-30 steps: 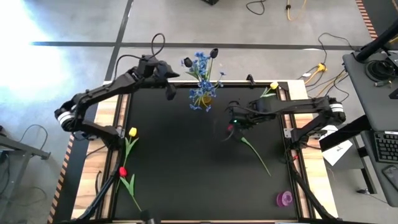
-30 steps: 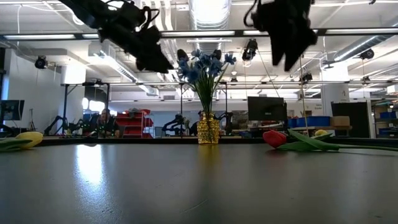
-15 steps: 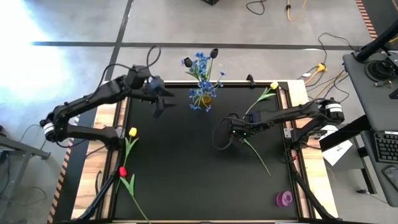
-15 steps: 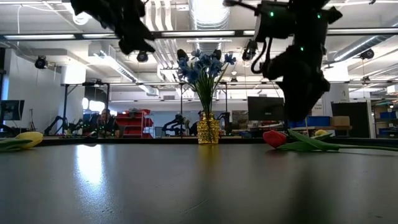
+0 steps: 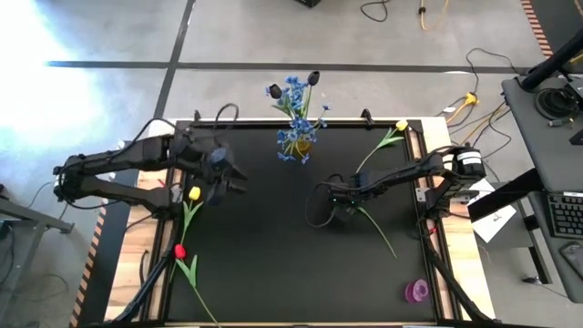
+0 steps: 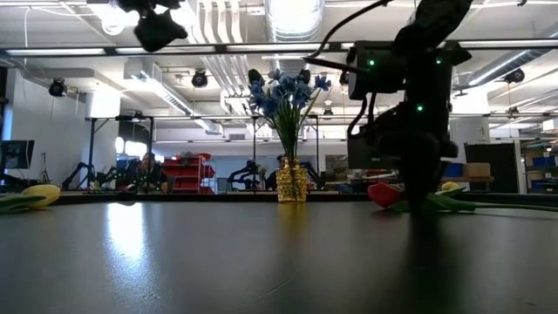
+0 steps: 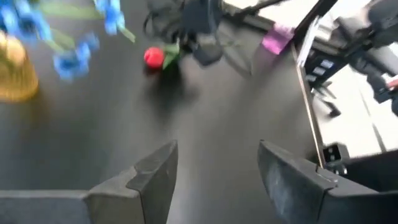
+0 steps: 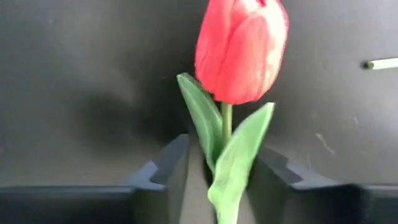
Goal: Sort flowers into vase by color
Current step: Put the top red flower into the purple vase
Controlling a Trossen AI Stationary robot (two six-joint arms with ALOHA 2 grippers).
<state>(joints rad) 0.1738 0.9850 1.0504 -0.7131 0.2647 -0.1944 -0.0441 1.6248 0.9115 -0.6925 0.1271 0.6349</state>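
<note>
Since prior frame, right gripper (image 8: 214,180) lowered to mat; fingers open, straddling red tulip (image 8: 241,50) stem mid-table. Left gripper (image 7: 214,177) open, swung toward yellow tulip (image 5: 194,193). Pick step; jaws to be closed next, then carry to vase (image 5: 299,143).

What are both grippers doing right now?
Left gripper: open, empty, above the table.
Right gripper: open, straddling the red tulip stem, not yet closed.

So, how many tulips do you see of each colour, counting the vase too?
Red tulips: 2, one at the right hand
Yellow tulips: 2
Near-black tulips: 2, both in the vase
Total: 6 tulips
</note>
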